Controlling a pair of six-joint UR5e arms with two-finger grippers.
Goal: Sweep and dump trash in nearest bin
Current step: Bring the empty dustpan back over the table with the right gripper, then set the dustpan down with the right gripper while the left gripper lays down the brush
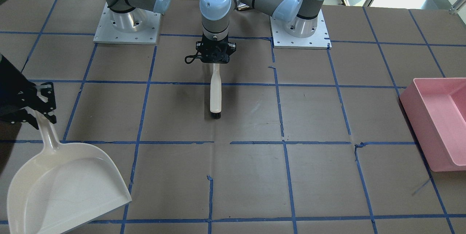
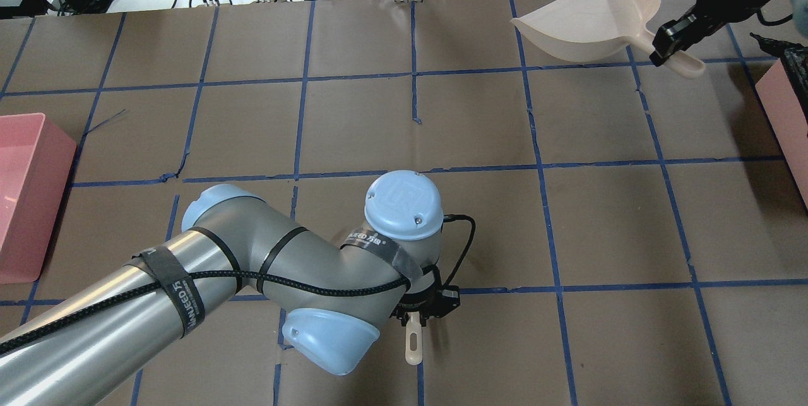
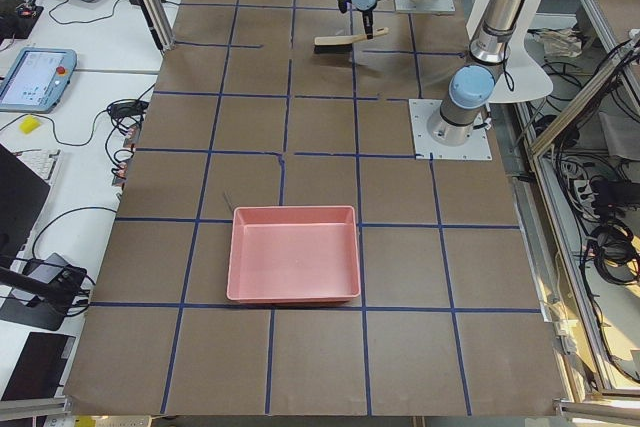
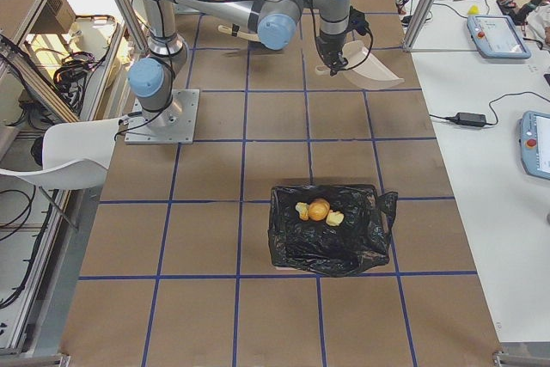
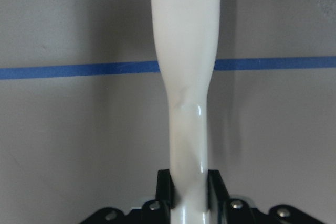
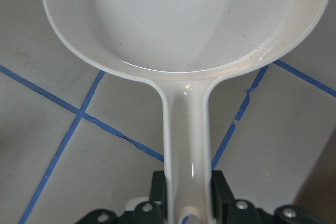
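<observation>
The trash, a tan lump [image 4: 319,210] and two pale-yellow pieces [image 4: 302,211], lies inside the black-bag-lined bin [image 4: 361,242]. My left gripper [image 1: 214,55] is shut on the handle of a white hand brush [image 1: 216,95], whose bristles are down near the table's middle. The handle also shows in the left wrist view [image 5: 186,77]. My right gripper [image 1: 36,108] is shut on the handle of an empty cream dustpan [image 1: 65,190] and holds it over the table's far side. The pan also shows in the overhead view [image 2: 593,14] and the right wrist view [image 6: 184,19].
A pink bin [image 1: 437,117] stands at the table end on my left side, and it is empty in the exterior left view [image 3: 295,252]. The bagged bin stands at the table end on my right [image 2: 786,103]. The brown paper table cover has a blue tape grid [image 1: 284,143].
</observation>
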